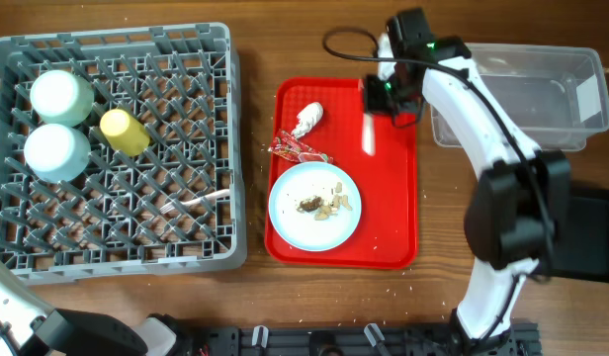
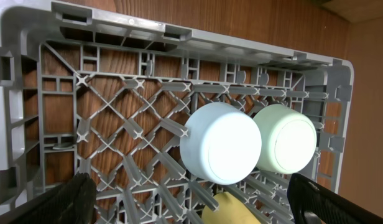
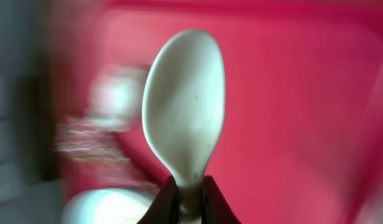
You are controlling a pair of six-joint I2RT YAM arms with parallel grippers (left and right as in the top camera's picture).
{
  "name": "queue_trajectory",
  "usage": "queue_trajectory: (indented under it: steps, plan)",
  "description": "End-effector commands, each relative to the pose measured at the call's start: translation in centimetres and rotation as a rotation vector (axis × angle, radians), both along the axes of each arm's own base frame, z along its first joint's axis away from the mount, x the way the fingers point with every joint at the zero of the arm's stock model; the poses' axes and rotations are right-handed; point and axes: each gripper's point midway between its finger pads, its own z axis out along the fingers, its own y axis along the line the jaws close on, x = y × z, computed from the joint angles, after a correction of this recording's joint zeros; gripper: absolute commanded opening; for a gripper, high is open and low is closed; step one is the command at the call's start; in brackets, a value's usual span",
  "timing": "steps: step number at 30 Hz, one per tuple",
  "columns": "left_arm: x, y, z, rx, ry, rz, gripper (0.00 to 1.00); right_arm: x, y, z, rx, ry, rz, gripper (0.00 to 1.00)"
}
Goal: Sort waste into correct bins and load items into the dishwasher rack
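My right gripper [image 1: 382,107] [image 3: 190,194] is shut on the handle of the white plastic spoon [image 1: 369,134] [image 3: 184,106] over the far right of the red serving tray [image 1: 393,227]. The tray holds the crumpled white napkin [image 1: 306,119], the red wrapper [image 1: 299,150] and the white plate [image 1: 290,213] with brown and beige food scraps [image 1: 326,205]. The grey dishwasher rack [image 1: 186,259] [image 2: 117,28] holds the yellow cup [image 1: 124,132] [image 2: 232,211], two upturned pale dishes [image 1: 59,96] [image 1: 55,151] and the white fork [image 1: 202,201]. My left gripper [image 2: 191,202] is open above the rack.
The clear plastic tub [image 1: 527,61] with a white label stands at the far right, behind my right arm. The black tray [image 1: 593,237] lies at the right edge, partly hidden by the arm. Bare wooden table shows between the rack and the red tray.
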Motion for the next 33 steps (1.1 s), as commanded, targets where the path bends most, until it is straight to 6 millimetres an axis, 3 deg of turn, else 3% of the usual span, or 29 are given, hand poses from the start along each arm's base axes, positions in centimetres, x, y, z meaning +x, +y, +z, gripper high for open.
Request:
queue_trajectory:
  steps: [1, 5, 6, 7, 9, 10, 11, 14, 15, 17, 19, 20, 22, 25, 28, 31, 33]
  plan:
    - [-0.1, 0.1, -0.2, -0.006, 0.002, 0.011, 1.00, -2.1, 11.0, 8.8, 0.339, -0.114, 0.132, 0.04]
    - [-0.1, 0.1, -0.2, -0.005, 0.002, 0.011, 1.00, -5.3, 22.5, 10.1, 0.493, -0.175, 0.234, 0.05]
    - [-0.1, 0.1, -0.2, -0.006, 0.002, 0.011, 1.00, -6.7, 25.4, 9.3, 0.495, -0.171, 0.227, 0.13]
    - [-0.1, 0.1, -0.2, -0.006, 0.002, 0.011, 1.00, -7.4, 26.8, 8.3, 0.480, -0.156, 0.195, 0.19]
    - [-0.1, 0.1, -0.2, -0.005, 0.002, 0.011, 1.00, -8.6, 29.0, 7.2, 0.464, -0.175, 0.210, 0.51]
    - [-0.1, 0.1, -0.2, -0.005, 0.002, 0.011, 1.00, -9.0, 29.5, 6.8, 0.452, -0.185, 0.217, 0.78]
    - [-0.1, 0.1, -0.2, -0.006, 0.002, 0.011, 1.00, -9.1, 29.5, 7.0, 0.446, -0.201, 0.236, 0.84]
    - [-0.1, 0.1, -0.2, -0.005, 0.002, 0.011, 1.00, -6.9, 25.7, 10.3, 0.418, -0.265, 0.175, 0.86]
    - [-0.1, 0.1, -0.2, -0.005, 0.002, 0.011, 1.00, -5.8, 23.5, 11.5, 0.386, -0.294, 0.124, 0.86]
    - [-0.1, 0.1, -0.2, -0.005, 0.002, 0.011, 1.00, -3.7, 16.5, 14.2, 0.260, -0.380, 0.055, 0.94]
    - [-0.1, 0.1, -0.2, -0.005, 0.002, 0.011, 1.00, -2.3, 9.3, 14.3, 0.103, -0.383, -0.064, 0.98]
    - [-0.1, 0.1, -0.2, -0.005, 0.002, 0.011, 1.00, -1.6, 5.6, 13.2, 0.016, -0.352, -0.128, 1.00]
    - [-0.1, 0.1, -0.2, -0.006, 0.002, 0.011, 1.00, -1.1, 2.3, 11.1, -0.027, -0.270, -0.180, 1.00]
    - [-0.1, 0.1, -0.2, -0.006, 0.002, 0.011, 1.00, -0.4, 4.1, 7.6, 0.077, -0.166, -0.254, 1.00]
    - [-0.1, 0.1, -0.2, -0.006, 0.002, 0.011, 1.00, 0.6, 7.5, 1.6, 0.059, -0.109, -0.219, 0.99]
    - [-0.1, 0.1, -0.2, -0.006, 0.002, 0.011, 1.00, 0.7, 9.0, -4.4, 0.035, -0.006, -0.271, 0.86]
    - [-0.1, 0.1, -0.2, -0.006, 0.002, 0.011, 1.00, 0.5, 9.0, -6.5, 0.020, 0.033, -0.285, 0.79]
